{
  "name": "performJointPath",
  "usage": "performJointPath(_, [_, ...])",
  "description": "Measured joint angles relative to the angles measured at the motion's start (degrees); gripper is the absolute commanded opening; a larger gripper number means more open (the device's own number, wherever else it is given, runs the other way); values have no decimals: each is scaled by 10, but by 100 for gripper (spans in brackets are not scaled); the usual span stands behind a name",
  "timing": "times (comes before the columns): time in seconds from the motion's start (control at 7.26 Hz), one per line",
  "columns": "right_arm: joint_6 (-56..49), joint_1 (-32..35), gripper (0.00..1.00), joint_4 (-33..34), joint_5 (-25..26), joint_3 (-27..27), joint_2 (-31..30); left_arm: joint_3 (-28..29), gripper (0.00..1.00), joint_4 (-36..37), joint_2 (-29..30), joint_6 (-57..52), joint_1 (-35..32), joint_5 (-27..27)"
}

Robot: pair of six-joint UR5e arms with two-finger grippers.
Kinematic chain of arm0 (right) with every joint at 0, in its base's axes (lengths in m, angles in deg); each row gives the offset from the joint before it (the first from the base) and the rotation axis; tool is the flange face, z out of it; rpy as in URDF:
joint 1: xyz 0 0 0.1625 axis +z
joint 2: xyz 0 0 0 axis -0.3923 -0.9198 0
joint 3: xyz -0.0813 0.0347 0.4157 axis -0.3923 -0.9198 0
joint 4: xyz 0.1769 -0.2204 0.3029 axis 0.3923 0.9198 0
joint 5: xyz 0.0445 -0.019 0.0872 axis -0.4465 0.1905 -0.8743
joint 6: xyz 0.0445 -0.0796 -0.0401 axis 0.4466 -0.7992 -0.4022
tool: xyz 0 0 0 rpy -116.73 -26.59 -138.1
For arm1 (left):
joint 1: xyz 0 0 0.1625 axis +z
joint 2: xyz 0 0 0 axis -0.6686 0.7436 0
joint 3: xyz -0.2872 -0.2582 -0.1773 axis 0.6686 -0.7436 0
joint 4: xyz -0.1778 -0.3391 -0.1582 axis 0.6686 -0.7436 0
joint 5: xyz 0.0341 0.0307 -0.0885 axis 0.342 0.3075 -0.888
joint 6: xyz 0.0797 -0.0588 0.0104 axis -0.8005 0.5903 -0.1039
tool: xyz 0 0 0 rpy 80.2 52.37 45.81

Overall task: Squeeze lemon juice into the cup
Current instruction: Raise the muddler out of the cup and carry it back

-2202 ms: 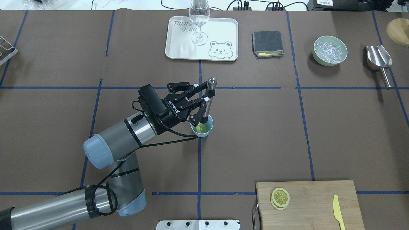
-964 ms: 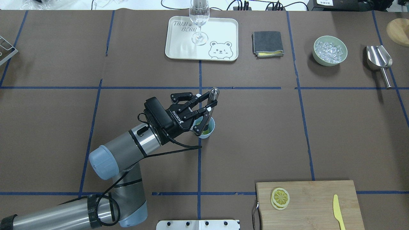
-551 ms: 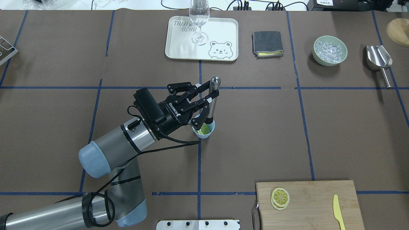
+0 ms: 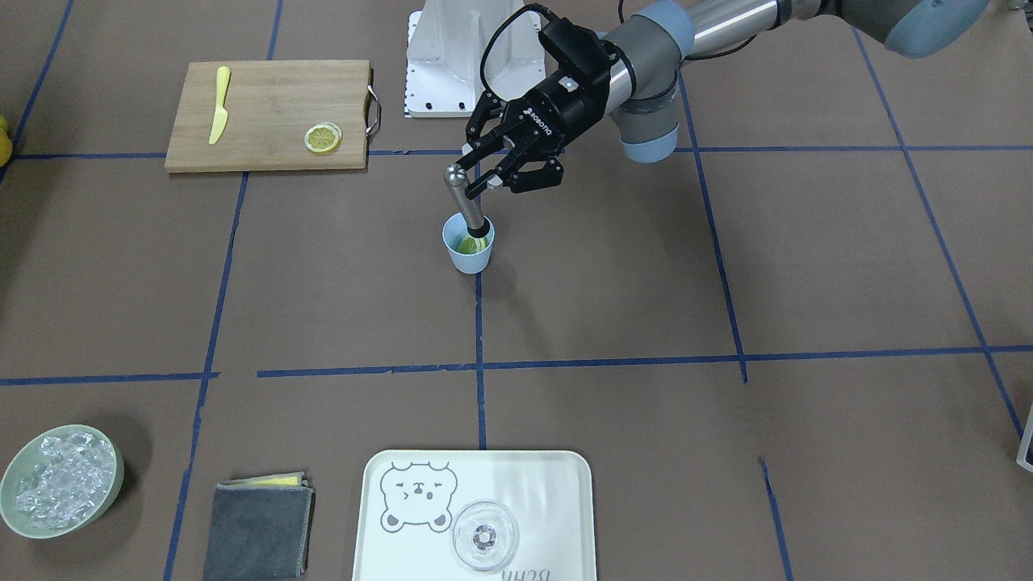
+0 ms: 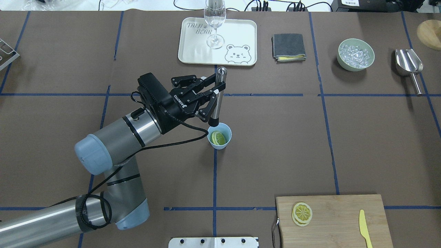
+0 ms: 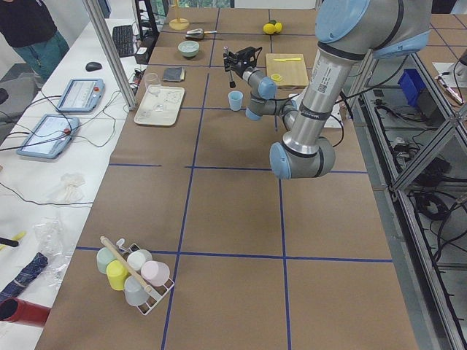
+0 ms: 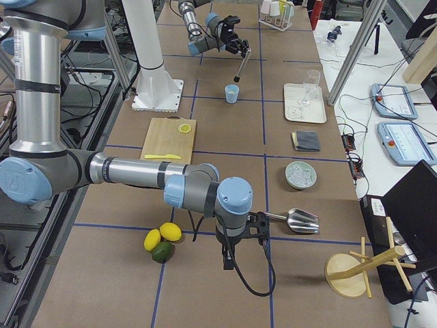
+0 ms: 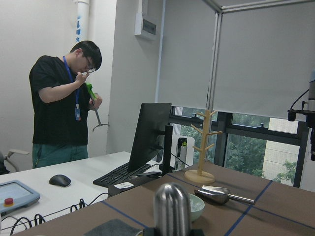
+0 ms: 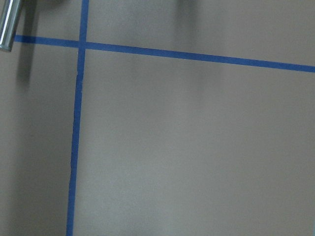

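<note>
While the left arm is reaching across the table (image 5: 275, 144) with its wrist lying nearly level, the left gripper (image 5: 216, 90) is pinching a steel muddler (image 5: 219, 81) between both fingers, gripping its upper half. The muddler is standing slightly tilted, rounded end up and black tip down. Both side views are showing the tip hanging just above the rim of the cup (image 5: 220, 146). The lemon slice (image 5: 218, 137) is lying inside the cup, leaning against its wall.

In the front-facing view the muddler tip is overlapping the cup mouth, so that view is not settling whether it is touching the slice. The left wrist camera is showing the muddler's rounded end. The right gripper (image 7: 256, 224) is appearing in the exterior right view, well above the table near a metal scoop (image 7: 300, 220). It is spread open. The right wrist camera is showing only table cover, blue tape and a sliver of metal.
</note>
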Motion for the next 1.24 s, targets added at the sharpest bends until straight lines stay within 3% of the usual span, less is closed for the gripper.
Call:
performJointPath(0.55, [-1,0,100,-1,-1,-6,1,-65,0,269,-27,48,-53,-9])
performJointPath(0.96, [0,0,100,-1,-2,-9,0,-79,0,442,-79,99,-123,-116])
performJointPath(1.24, [0,0,100,-1,-2,-8,1,-99,0,602,-91,110,-177,-192])
